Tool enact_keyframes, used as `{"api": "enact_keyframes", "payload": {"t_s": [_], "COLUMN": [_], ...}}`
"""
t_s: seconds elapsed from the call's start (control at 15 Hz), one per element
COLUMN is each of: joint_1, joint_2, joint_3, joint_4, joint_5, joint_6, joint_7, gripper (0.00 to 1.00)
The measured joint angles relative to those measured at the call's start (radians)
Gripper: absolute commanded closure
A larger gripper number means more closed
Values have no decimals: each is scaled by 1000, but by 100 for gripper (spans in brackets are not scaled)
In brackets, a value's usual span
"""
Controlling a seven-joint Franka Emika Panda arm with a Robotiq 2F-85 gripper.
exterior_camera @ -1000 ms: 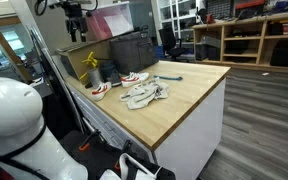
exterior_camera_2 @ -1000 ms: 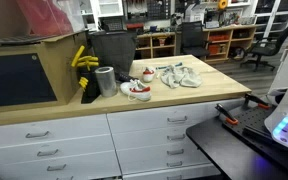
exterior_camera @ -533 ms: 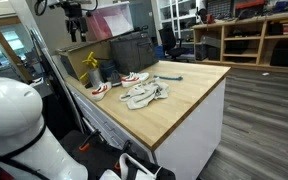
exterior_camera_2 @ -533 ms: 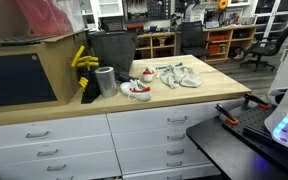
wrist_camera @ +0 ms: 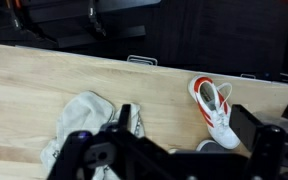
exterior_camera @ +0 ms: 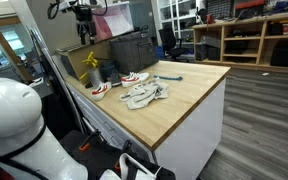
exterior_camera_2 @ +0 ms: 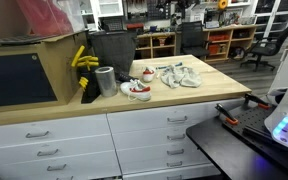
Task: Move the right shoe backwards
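Wooden counter (exterior_camera: 184, 100) carried everything you worked over, with a black bin (exterior_camera: 134, 48) at its back. You had the gripper (wrist_camera: 185, 122) high above it, jaws apart and empty in the wrist view. A pale cloth (exterior_camera: 144, 95) lay crumpled mid-counter. The red-and-white shoes (exterior_camera_2: 136, 90) sat beside it, one shoe (exterior_camera: 134, 77) nearer the bin, its mate nearer the front edge; a metal can (exterior_camera_2: 105, 81) stood close by
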Motion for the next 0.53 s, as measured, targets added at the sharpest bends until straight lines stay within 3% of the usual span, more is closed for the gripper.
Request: {"api": "enact_keyframes", "payload": {"t_s": [0.53], "joint_1": [-40], "joint_2": [259], "joint_3": [-111], "joint_4": [188], "joint_5": [-26], "joint_6": [11], "joint_7": [43], "gripper": [0]}}
